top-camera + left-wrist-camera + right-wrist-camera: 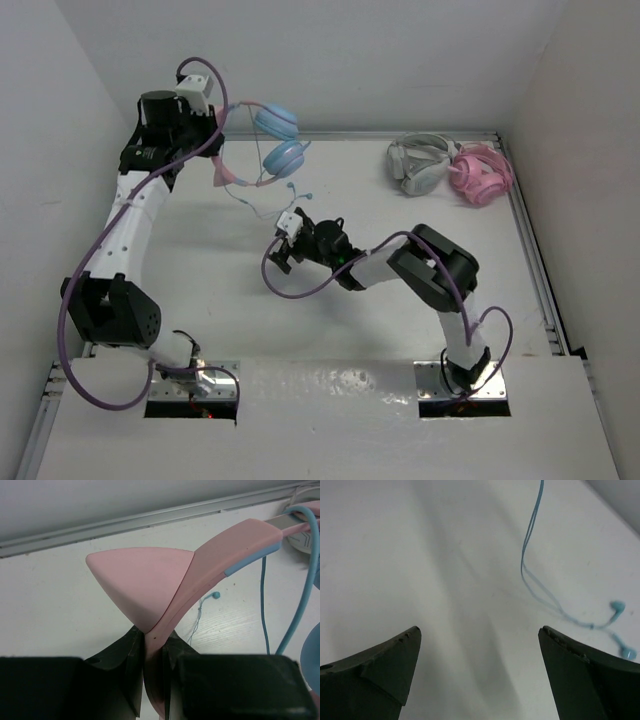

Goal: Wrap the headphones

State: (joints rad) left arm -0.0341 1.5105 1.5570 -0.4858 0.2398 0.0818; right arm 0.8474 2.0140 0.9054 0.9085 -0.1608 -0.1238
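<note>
Now: left hand [152, 650] clamped on pink-banded, blue-cupped headphones [286, 157].
The right hand [479, 632] spread wide over white surface [395, 555], near thin blue cable [532, 545].

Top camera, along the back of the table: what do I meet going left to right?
left claw → the headphones it grips → grey-white headphones → all-pink headphones

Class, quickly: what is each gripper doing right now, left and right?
Left gripper: closed, gripping the headphones by the pink headband.
Right gripper: open, holding nothing.
</note>
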